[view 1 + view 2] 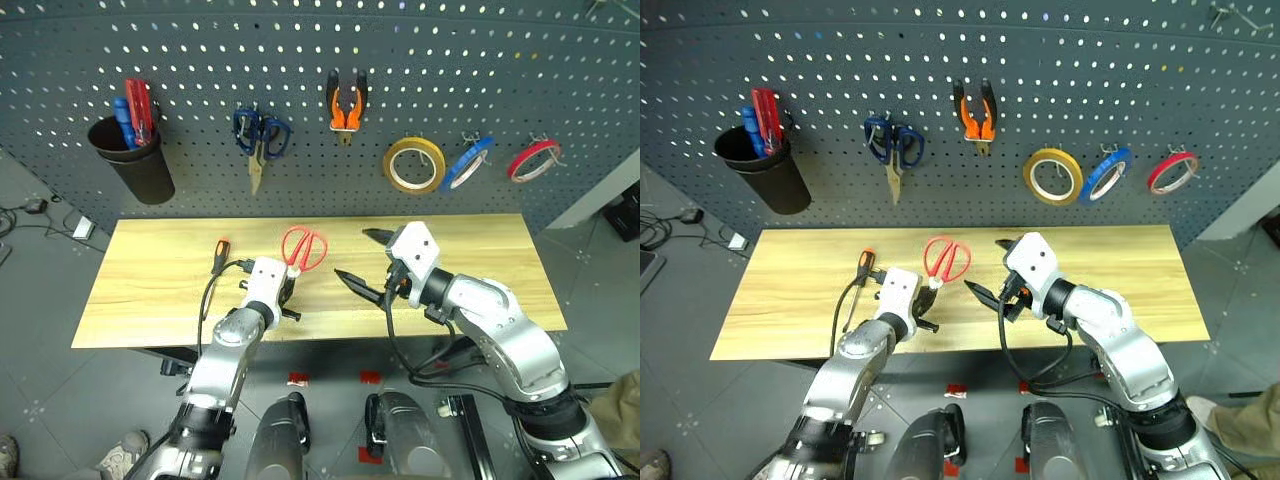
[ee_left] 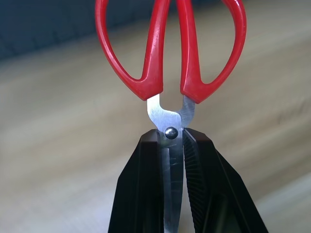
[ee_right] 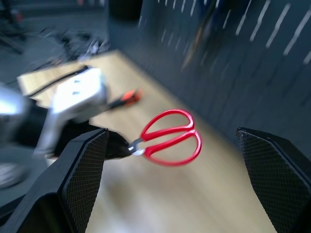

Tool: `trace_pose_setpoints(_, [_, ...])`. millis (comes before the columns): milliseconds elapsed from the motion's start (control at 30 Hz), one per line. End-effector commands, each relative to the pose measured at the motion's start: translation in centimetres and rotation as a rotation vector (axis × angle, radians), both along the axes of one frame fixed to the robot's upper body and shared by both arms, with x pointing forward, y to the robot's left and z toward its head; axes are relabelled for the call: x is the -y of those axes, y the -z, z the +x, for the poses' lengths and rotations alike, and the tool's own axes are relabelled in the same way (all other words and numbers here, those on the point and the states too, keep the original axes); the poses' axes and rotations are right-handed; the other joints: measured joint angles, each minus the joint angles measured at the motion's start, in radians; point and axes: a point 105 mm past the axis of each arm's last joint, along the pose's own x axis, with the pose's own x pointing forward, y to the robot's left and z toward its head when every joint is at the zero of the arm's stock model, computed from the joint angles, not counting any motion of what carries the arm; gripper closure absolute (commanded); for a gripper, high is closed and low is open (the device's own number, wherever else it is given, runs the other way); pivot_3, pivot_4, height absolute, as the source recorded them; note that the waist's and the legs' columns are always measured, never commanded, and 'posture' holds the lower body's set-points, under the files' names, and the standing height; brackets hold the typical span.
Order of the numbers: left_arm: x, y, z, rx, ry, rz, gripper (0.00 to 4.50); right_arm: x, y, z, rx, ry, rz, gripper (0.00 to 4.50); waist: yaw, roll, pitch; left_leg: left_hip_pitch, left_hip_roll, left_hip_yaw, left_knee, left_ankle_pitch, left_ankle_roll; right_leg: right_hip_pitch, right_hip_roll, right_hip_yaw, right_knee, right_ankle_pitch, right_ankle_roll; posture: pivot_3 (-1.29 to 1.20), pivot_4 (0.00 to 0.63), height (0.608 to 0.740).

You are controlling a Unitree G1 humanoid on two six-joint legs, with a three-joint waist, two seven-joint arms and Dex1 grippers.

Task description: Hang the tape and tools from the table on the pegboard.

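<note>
Red-handled scissors (image 1: 303, 248) sitting clamped by blades in left gripper (image 2: 172, 160), handles pointing toward pegboard (image 1: 400, 100) over table (image 1: 150, 290). Right gripper (image 1: 365, 262) hanging wide open, holding nothing. Black cup (image 1: 140, 165) on pegboard holding red and blue drivers (image 1: 134, 112). Screwdriver (image 1: 220, 255) lying on table. Pliers (image 1: 346, 105) and blue tape (image 1: 468, 163) hanging on hooks.

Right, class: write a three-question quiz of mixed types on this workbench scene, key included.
1. True or false: the left claw is shut on the blades of the red scissors.
2. What hangs between the blue scissors and the yellow tape roll on the pegboard? A pliers, B hammer, C wrench.
3. Fill in: the screwdriver lies on the ____.

Key: 1 true; 2 A, pliers; 3 table.
</note>
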Motion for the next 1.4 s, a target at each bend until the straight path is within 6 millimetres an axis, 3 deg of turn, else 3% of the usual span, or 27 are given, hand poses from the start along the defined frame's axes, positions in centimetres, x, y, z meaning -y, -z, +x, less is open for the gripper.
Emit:
trace_pose_setpoints(33, [-0.5, -6.2, -2.1, 0.314, -0.048, 0.091, 4.2, -0.5, -2.2, -1.7, 0.137, -0.052, 0.036, 0.0, -0.002, 0.0, 0.0, 0.0, 0.0, 0.0, 0.0, 0.0, 0.0, 0.0, 0.0, 0.0, 0.0, 0.0, 0.0, -0.24, 0.241, 0.74])
trace_pose_setpoints(167, [-1.1, -8.9, -3.6, 0.449, -0.085, 0.167, 4.2, -0.1, -2.9, -1.1, 0.185, -0.009, 0.057, 0.0, -0.003, 0.0, 0.0, 0.0, 0.0, 0.0, 0.0, -0.002, 0.004, 0.0, 0.0, 0.0, 0.0, 0.0, 0.0, -0.24, 0.242, 0.74])
trace_pose_setpoints(333, [-2.8, -10.7, -3.6, 0.496, -0.186, 0.161, 4.2, 0.7, -2.6, -0.2, 0.188, 0.03, 0.048, 0.0, -0.002, 0.0, 0.0, 0.0, 0.0, 0.0, 0.001, -0.002, 0.004, 0.0, 0.0, 0.0, 0.001, 0.0, 0.0, -0.22, 0.237, 0.74])
trace_pose_setpoints(500, [-3.9, -11.0, -1.8, 0.479, -0.227, 0.14, 4.2, 0.5, -3.6, 0.7, 0.199, 0.042, 0.089, 0.0, -0.002, 0.0, 0.0, 0.0, 0.0, 0.0, 0.001, -0.002, 0.005, 0.0, 0.0, -0.001, 0.001, 0.0, 0.0, -0.22, 0.237, 0.74])
trace_pose_setpoints(900, [-3.6, -8.6, 4.7, 0.321, -0.216, 0.075, 4.2, -1.0, -5.9, 1.9, 0.228, 0.033, 0.173, 0.0, -0.003, 0.0, 0.0, 0.0, 0.0, 0.0, 0.001, 0.0, 0.001, 0.0, 0.0, -0.001, 0.001, 0.0, 0.0, -0.24, 0.241, 0.74])
trace_pose_setpoints(1067, [-3.7, -6.3, 5.4, 0.184, -0.21, -0.002, 2.65, -1.9, -5.9, 1.5, 0.214, 0.009, 0.187, 0.0, -0.006, 0.0, 0.0, 0.0, 0.0, 0.0, 0.001, 0.0, 0.001, 0.0, 0.0, -0.001, 0.001, 0.0, 0.0, -0.24, 0.244, 0.74])
trace_pose_setpoints(1200, [-3.8, -1.3, 4.5, -0.054, -0.201, -0.061, 1.33, -2.4, -4.8, 1.3, 0.161, 0.009, 0.168, 0.0, -0.007, 0.0, 0.0, 0.0, 0.0, 0.0, 0.001, 0.0, 0.001, 0.0, 0.001, -0.001, 0.001, 0.0, 0.0, -0.24, 0.246, 0.74])
trace_pose_setpoints(1300, [-5.6, 1.4, 3.2, -0.18, -0.271, -0.216, 0.44, -2.6, -3.5, 1.5, 0.055, 0.044, 0.156, 0.0, -0.008, 0.0, 0.0, 0.0, 0.0, 0.0, 0.001, 0.0, 0.001, 0.0, 0.001, 0.0, 0.001, 0.0, 0.0, -0.24, 0.261, 0.74])
trace_pose_setpoints(1400, [-8.6, 1.4, 2.8, -0.2, -0.355, -0.295, 0.44, -3.2, -2.0, 1.8, -0.103, 0.086, 0.131, 0.0, -0.006, 0.0, 0.001, 0.0, 0.001, -0.001, 0.002, 0.0, 0.001, 0.0, 0.001, -0.001, 0.002, 0.0, 0.0, -0.24, 0.27, 0.74])
